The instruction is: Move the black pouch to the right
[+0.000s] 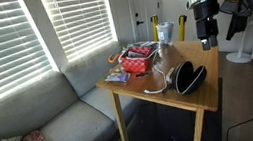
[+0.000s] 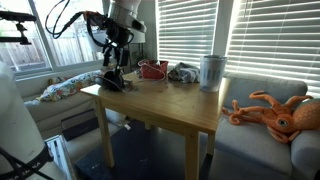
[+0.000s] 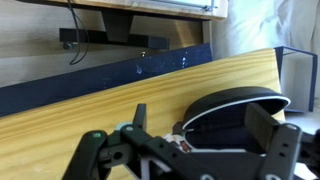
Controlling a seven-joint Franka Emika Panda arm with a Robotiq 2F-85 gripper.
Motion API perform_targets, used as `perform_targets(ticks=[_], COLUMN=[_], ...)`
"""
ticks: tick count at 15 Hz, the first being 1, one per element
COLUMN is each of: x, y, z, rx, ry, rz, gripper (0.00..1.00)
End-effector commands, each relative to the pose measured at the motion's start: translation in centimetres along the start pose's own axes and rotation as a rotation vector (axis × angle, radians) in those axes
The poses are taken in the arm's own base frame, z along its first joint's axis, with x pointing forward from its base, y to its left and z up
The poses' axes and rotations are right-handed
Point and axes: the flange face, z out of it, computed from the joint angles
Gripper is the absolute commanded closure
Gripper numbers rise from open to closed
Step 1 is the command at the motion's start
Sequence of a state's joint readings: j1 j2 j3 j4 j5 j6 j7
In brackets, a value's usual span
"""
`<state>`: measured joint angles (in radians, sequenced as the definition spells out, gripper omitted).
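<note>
In an exterior view, the arm is seen reaching down from above, wrist vertical, with the end effector (image 1: 207,37) hung over the far edge of the counter (image 1: 133,83). The black pouch (image 1: 190,76) is found below it, propped open at the counter's near corner, close to two edges. A red patterned container (image 1: 140,60) is set well apart from it, further along the top, and bare wood is left between them.

In an exterior view from the opposite side, the end effector (image 2: 113,70) is held just above the black pouch (image 2: 113,84), again at a corner of the counter (image 2: 170,100). Whether contact is made cannot be told here. A wide stretch of open wood is seen between the pouch and a pale cup (image 2: 211,72).

In the wrist view, the end effector (image 3: 185,150) is shown spread wide, nothing gripped. One of its fingers (image 3: 278,145) is placed beside the black pouch (image 3: 235,100), whose pale seam is plainly seen. The counter (image 3: 100,115) edge runs just behind the pouch.
</note>
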<state>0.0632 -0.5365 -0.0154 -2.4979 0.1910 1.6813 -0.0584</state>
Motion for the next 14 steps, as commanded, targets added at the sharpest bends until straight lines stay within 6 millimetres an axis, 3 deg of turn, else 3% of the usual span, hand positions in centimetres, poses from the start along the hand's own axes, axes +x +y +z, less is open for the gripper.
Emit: perform_targets(ticks=[1,6,12,13,14], x=[-0.8,-0.3,-1.8,-2.2,-1.2], y=[-4.0,-6.6,-11.9,-12.2,-11.7], z=[2.2,4.1,5.4,5.3,5.5], rx=[0.012,-0.045,-0.258,-0.291,-0.237], ry=[-0.058,-0.003,0.029,0.032,0.009], rz=[-0.033,-0.086,-0.375,-0.416,-0.341], gripper=[0.00,0.00,0.00,0.00,0.00])
